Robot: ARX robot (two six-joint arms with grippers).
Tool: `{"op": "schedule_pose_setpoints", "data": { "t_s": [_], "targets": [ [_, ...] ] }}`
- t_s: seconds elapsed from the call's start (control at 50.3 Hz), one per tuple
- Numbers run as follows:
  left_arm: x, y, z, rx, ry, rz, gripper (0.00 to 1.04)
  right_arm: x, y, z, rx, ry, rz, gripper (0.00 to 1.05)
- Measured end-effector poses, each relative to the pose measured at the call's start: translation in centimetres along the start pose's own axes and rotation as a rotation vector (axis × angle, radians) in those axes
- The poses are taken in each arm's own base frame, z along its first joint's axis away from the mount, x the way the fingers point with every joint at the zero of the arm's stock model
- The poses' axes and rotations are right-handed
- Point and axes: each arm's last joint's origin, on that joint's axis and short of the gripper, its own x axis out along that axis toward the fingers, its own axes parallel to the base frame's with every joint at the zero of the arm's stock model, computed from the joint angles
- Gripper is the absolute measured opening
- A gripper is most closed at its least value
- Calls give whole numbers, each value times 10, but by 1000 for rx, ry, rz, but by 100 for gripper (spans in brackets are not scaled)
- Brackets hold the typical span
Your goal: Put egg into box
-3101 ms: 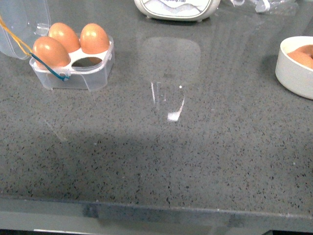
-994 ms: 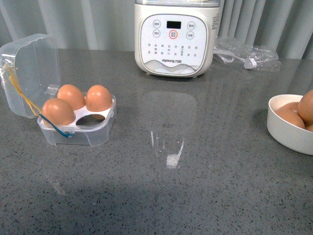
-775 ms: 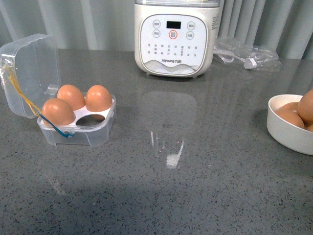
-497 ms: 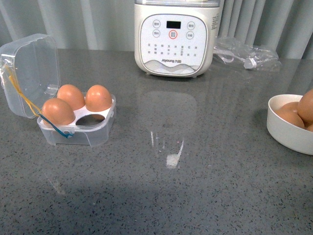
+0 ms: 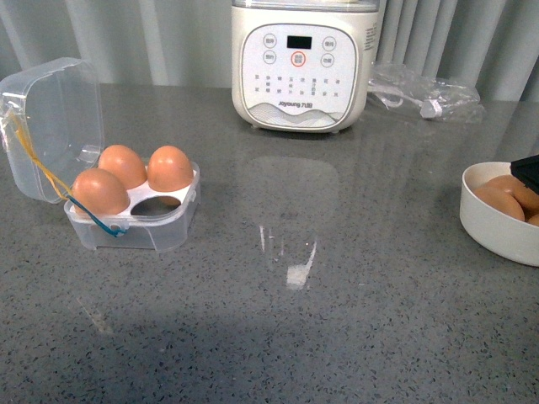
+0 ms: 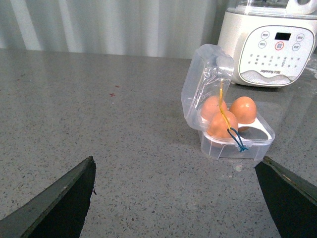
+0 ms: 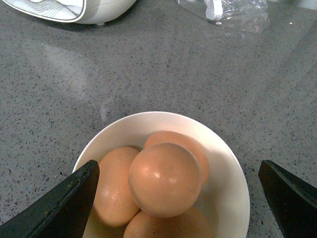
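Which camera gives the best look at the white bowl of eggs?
The right wrist view: it shows the white bowl almost whole, eggs inside. The front view crops it at the edge; the left wrist view misses it.

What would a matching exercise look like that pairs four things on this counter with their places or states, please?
Things:
1. box
2. bowl
3. cooker
4. plastic bag

Places or states:
A. crumpled, clear, back right
B. standing open, one hole free
C. white, round, far right
D. back centre, buttons facing front

Pairs: 1-B, 2-C, 3-D, 4-A.
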Motion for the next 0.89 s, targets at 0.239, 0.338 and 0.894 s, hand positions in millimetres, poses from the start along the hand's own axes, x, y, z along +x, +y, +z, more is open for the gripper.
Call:
{"op": "schedule_pose_setpoints", "data": {
  "t_s": [0.239, 0.338, 0.894],
  "targets": [
    [0, 0, 0, 0, 0, 0, 98, 6, 1, 1, -3, 3, -3, 98],
    [0, 0, 0, 0, 0, 0, 98, 8, 1, 1, -4, 3, -6, 98],
    [0, 0, 0, 0, 0, 0, 98, 11, 3, -1, 2, 9, -11, 67]
  ]
}}
